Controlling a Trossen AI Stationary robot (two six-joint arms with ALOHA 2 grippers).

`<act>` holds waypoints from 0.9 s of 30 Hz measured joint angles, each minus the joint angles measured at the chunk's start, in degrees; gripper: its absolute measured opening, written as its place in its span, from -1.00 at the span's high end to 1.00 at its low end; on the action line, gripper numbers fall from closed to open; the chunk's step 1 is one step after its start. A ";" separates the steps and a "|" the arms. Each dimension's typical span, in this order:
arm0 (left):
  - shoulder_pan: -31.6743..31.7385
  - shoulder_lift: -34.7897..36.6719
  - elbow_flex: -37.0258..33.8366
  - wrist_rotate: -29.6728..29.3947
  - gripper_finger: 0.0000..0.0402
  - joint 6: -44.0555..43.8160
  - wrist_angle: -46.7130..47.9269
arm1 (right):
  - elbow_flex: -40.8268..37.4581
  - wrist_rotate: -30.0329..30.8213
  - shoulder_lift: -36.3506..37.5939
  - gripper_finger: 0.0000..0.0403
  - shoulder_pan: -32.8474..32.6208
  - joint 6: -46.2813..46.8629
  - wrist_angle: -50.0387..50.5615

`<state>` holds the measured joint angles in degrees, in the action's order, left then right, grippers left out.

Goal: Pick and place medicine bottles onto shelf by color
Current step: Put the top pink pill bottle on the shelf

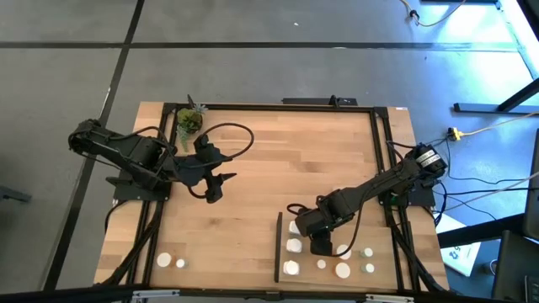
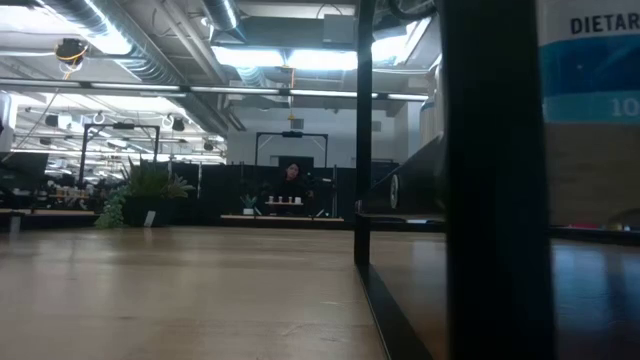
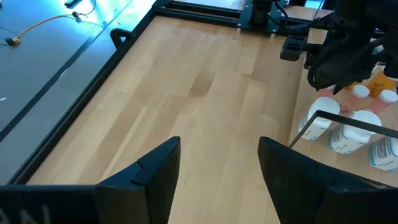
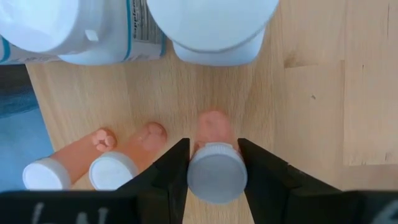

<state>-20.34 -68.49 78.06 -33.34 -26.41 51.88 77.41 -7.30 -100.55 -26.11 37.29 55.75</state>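
The shelf [image 1: 333, 223], a light-wood panel with a black strip [image 1: 279, 248] on its left edge, lies at the table's near right. Several white-capped medicine bottles [image 1: 294, 246] stand on it. My right gripper [image 1: 321, 245] points down over the shelf, shut on a small pinkish bottle [image 4: 214, 134]. Beside that bottle stand two more pinkish bottles [image 4: 112, 169], and beyond it two large white ones [image 4: 211, 25]. My left gripper [image 1: 215, 187] hangs open over bare table at the left, holding nothing. Two white bottles [image 1: 172, 262] stand at the table's near left. My right gripper has the small pinkish bottle's white cap [image 4: 216, 174] between its two fingers [image 4: 175, 177], one on each side. The fingers come from above, pointing down. The bottle stands upright with its bottom [image 4: 212, 119] on the shelf.
A small green potted plant [image 1: 189, 120] stands at the far left corner, close to my left arm. Black frame rails [image 1: 278, 107] border the table. The middle of the table [image 1: 295, 160] is bare wood. A person [image 2: 292, 175] sits far off in the room.
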 joint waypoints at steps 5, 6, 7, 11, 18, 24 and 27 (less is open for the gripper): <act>0.02 0.00 0.00 0.00 -0.05 0.00 0.00 | 0.00 -0.09 0.00 0.37 0.00 0.14 0.24; 0.01 0.00 0.00 0.00 -0.05 0.00 0.00 | 0.00 -0.14 0.00 0.37 0.00 0.16 0.25; 0.01 0.00 0.00 0.00 -0.05 0.01 0.00 | 0.00 -0.14 0.00 0.37 0.00 0.16 0.26; 0.01 0.00 0.00 0.01 -0.05 0.01 0.00 | 0.00 -0.23 0.00 0.33 0.00 0.16 0.48; 0.02 0.00 0.00 0.00 -0.05 0.00 0.00 | 0.00 -0.24 0.00 0.27 0.00 0.10 0.52; 0.02 0.00 0.00 0.01 -0.05 0.00 0.00 | 0.00 -0.38 0.00 0.27 0.11 0.24 0.50; 0.01 0.00 0.00 0.01 -0.05 0.02 0.00 | 0.00 -0.44 0.00 0.27 0.11 0.21 0.50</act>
<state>-20.32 -68.49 78.06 -33.33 -26.39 51.88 77.41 -7.75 -100.55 -26.00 37.50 56.25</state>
